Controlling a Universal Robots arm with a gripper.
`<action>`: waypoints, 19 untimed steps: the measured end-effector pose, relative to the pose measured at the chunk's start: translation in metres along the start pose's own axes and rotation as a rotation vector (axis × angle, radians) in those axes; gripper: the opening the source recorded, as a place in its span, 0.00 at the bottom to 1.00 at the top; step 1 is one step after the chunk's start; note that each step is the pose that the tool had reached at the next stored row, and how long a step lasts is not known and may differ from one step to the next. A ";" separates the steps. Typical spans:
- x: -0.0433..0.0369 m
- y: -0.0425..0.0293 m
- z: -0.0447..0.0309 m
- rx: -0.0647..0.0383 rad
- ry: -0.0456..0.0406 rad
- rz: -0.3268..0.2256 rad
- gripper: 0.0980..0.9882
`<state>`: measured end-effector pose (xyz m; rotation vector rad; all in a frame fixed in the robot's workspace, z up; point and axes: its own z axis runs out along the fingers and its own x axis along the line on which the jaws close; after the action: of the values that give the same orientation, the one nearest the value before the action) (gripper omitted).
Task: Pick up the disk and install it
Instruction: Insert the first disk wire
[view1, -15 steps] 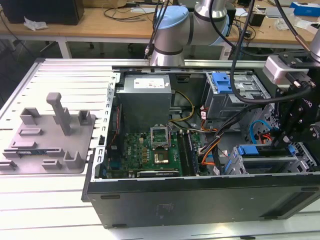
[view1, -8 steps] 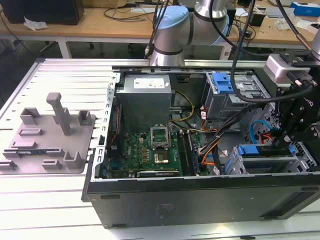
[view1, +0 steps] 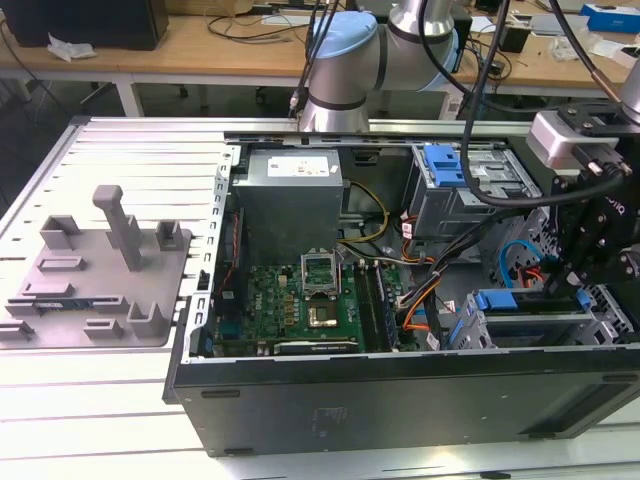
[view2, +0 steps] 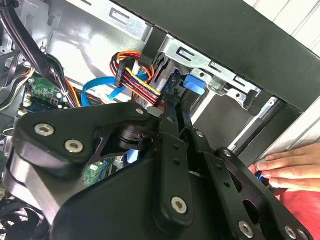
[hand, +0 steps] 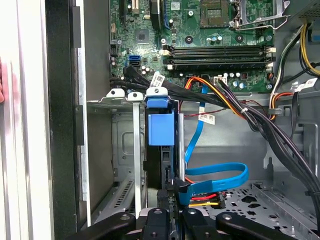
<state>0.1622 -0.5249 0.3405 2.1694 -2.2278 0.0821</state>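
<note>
In the exterior view the gripper (view1: 572, 285) reaches down into the open computer case (view1: 400, 400) at the drive cage (view1: 530, 325), where the disk (view1: 530, 300) stands on edge, so it can slide along its rails. The case lies on a slatted metal table (view1: 120, 170) beside a grey fixture tray (view1: 95, 280).

In the second wrist view the black fingers (view2: 172, 120) pinch closed on the disk; a hand (view2: 290, 170) is beyond the case edge.

In the first wrist view the disk (hand: 161, 150) sits in its slot.

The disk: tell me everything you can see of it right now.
In the first wrist view the disk stands on edge inside the metal drive cage and reads as a thin dark slab. Its bright blue plastic carrier caps the far end, beside the cage's white tabs. The claw is closed on its near edge. Its label is hidden.
</note>
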 end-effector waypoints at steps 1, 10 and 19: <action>0.0000 0.0000 0.0006 0.000 0.0002 0.000 0.08; -0.0003 0.0001 0.0040 0.000 -0.0009 0.000 0.08; 0.0004 -0.0001 -0.0066 0.000 -0.0006 0.000 0.08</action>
<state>0.1622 -0.5249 0.3471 2.1696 -2.2281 0.0815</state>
